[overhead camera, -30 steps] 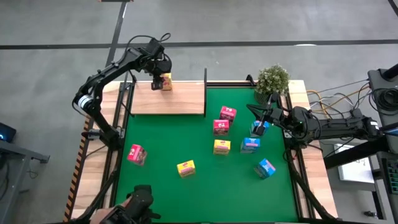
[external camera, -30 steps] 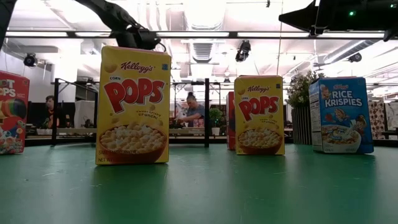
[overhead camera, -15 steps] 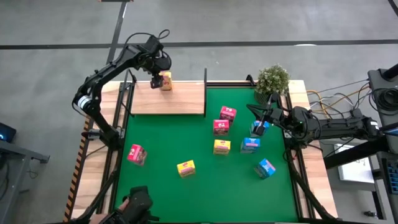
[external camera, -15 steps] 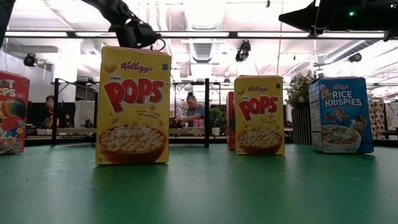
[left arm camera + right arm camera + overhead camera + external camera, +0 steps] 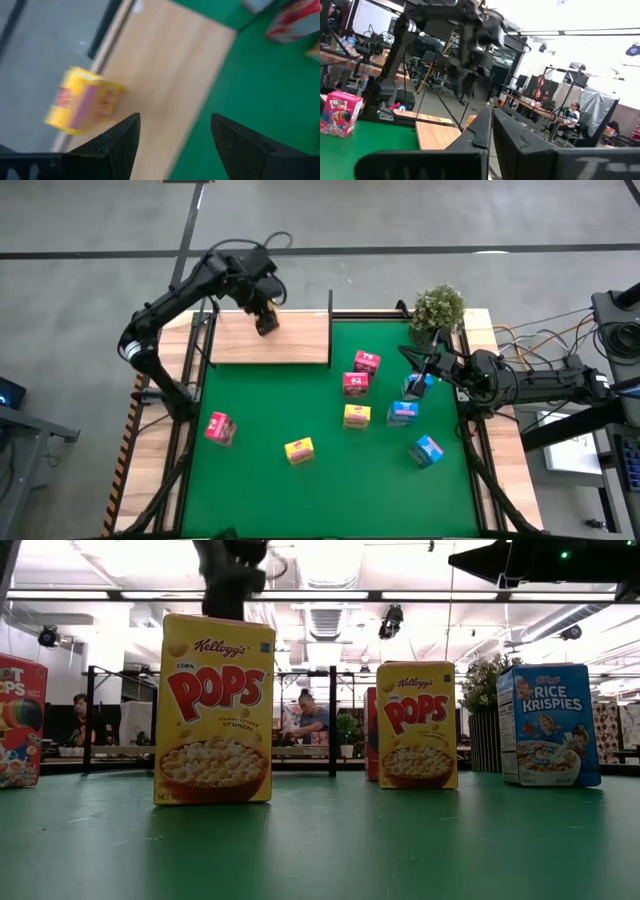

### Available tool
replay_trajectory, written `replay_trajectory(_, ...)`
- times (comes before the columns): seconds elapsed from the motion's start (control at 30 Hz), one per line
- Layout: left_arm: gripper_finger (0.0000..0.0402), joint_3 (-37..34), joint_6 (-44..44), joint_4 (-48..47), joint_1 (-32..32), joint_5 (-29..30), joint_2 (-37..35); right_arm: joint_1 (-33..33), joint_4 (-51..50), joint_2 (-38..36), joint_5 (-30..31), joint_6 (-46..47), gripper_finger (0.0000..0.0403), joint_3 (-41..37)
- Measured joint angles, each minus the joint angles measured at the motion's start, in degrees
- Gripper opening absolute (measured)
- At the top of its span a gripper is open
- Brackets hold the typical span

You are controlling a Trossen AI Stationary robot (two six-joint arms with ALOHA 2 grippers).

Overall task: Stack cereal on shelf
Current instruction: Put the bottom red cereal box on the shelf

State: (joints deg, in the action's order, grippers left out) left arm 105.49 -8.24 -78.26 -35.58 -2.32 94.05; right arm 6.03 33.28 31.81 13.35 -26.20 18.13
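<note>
The shelf (image 5: 290,340) is a light-wood board at the far left of the green mat. One yellow cereal box (image 5: 82,100) lies at its far edge, seen clearly only in the left wrist view. My left gripper (image 5: 175,135) hangs open above the shelf (image 5: 165,75), clear of that box, and hides most of it in the high view (image 5: 265,320). My right gripper (image 5: 422,368) waits shut at the mat's right side. Other cereal boxes stand on the mat: pink (image 5: 355,384), yellow (image 5: 299,450), blue (image 5: 403,412).
A potted plant (image 5: 438,310) stands at the far right corner. A black post (image 5: 330,305) rises at the shelf's right end. A pink box (image 5: 219,427) stands alone at the mat's left. In the low view a yellow box (image 5: 214,708) stands nearest.
My left gripper has risen off the yellow box on the shelf, gone a little toward the near and right side, and rolled about its own axis. The box stays at the shelf's far edge.
</note>
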Motion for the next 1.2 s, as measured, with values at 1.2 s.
replay_trajectory(1.2, 0.0228, -42.1, 99.5, -3.6, 59.0, 2.9, -25.0, 0.0, -0.1, 0.0, -0.3, 1.1, 0.0009, 0.0)
